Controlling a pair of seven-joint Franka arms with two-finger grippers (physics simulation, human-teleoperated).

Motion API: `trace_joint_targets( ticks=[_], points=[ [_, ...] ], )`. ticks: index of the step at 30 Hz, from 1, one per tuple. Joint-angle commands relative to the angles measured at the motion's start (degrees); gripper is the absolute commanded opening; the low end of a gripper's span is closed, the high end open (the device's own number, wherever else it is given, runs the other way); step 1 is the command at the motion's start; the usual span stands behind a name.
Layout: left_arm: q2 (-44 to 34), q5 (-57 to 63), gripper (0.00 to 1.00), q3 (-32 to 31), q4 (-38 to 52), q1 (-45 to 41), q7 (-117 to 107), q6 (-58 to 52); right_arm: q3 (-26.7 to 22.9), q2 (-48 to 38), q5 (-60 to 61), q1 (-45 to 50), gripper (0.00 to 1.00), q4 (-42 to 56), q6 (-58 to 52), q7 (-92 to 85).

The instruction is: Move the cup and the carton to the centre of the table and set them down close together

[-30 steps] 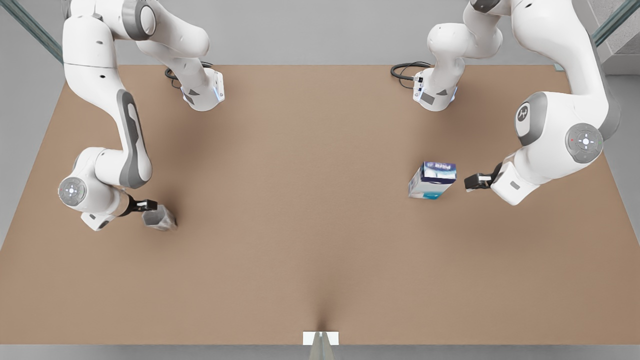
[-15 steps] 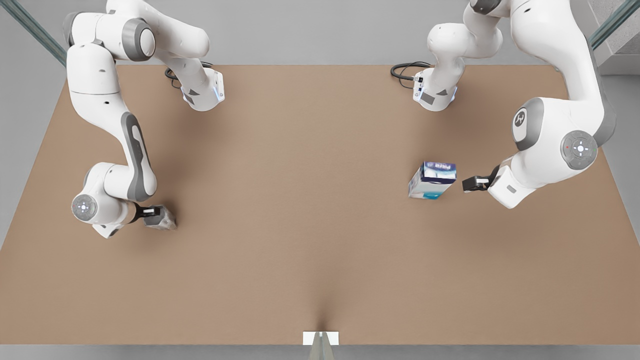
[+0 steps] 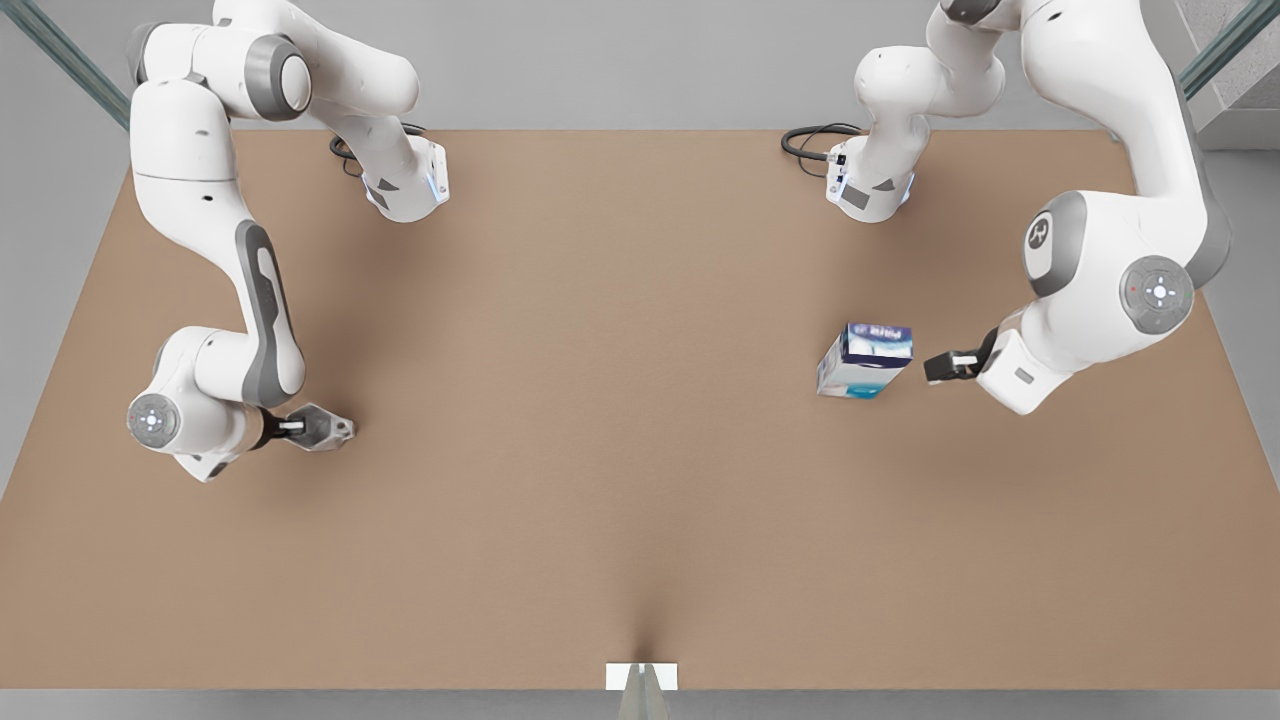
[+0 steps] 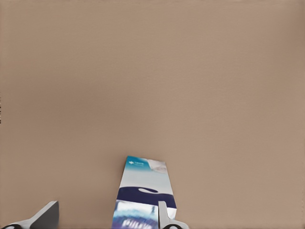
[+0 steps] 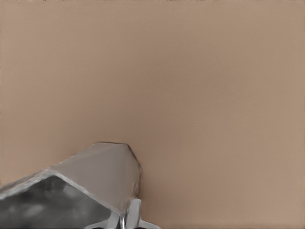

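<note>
On the tan table, the white and blue carton with its navy top band stands tilted at the front view's right. My left gripper hovers just right of it, open and a small gap away. From the left wrist, the carton lies at the gripper, one fingertip in front of its edge. At the front view's left, my right gripper is shut on the wall of the pale grey faceted cup. The right wrist view has the cup close against the gripper.
Both arm bases stand at the table's far edge with black cables beside them. A small white bracket sits at the middle of the near edge. Bare tabletop stretches between the cup and the carton.
The right gripper has closed in on the cup, and the cup now sits higher and tipped in the picture. The left gripper has crept slightly toward the carton, which has not moved.
</note>
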Motion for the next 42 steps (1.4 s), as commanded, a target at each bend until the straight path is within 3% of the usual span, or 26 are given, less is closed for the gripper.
trace_joint_targets(
  ticks=[1,6,8,12,16,19,24,25,26,33,36,39,42],
  points=[
    [0.0,0.0,1.0,0.0,0.0,0.0,0.0,0.0,0.0,0.0,0.1,0.0,0.21,0.1,0.0,0.0],
    [0.1,0.1,1.0,0.1,0.0,0.1,0.0,-0.2,0.4,-0.9,0.5,0.3,0.21,2.7,-2.3,-0.1],
    [-0.1,0.1,1.0,0.3,0.0,0.1,0.1,-0.3,4.6,-1.2,2.9,1.3,0.21,6.9,-4.0,1.2],
    [-0.6,0.1,1.0,0.8,-0.4,0.1,-14.4,-2.6,4.7,3.2,9.3,14.0,0.21,16.5,-4.0,11.1],
    [-4.8,0.0,1.0,0.9,-11.2,0.0,-43.9,-2.2,4.7,13.2,13.0,25.7,0.21,30.7,-3.9,20.6],
    [-4.5,-0.1,1.0,0.8,-14.2,0.1,-53.0,-1.3,4.7,19.0,13.7,32.0,0.21,38.4,-3.7,27.8],
    [-10.9,-1.0,1.0,0.8,-25.4,0.1,-54.9,7.9,7.0,26.8,13.6,36.6,0.21,47.5,1.0,36.8],
    [-11.6,-1.2,1.0,0.9,-26.8,0.1,-55.0,9.7,7.0,27.2,13.6,36.7,0.3,47.5,1.1,37.1],
    [-12.5,-1.3,1.0,0.9,-29.5,0.1,-55.0,13.0,7.0,27.4,13.6,36.8,1.0,47.2,1.6,38.8],
    [-14.8,-2.0,1.0,3.3,-38.2,0.1,-56.6,20.2,7.0,27.9,13.5,37.4,1.0,46.1,3.0,38.8],
    [-14.7,-2.1,1.0,3.3,-38.2,0.0,-60.4,20.4,6.3,22.9,12.7,36.1,1.0,46.0,-1.1,38.8],
    [-15.1,-2.9,1.0,3.1,-39.6,-1.0,-60.1,20.9,5.7,17.7,3.2,31.9,1.0,46.1,-11.4,35.3],
    [-15.0,-3.2,1.0,3.1,-39.7,-1.2,-59.9,21.2,5.6,7.6,1.9,19.5,1.0,43.5,-22.4,23.5]
  ],
)
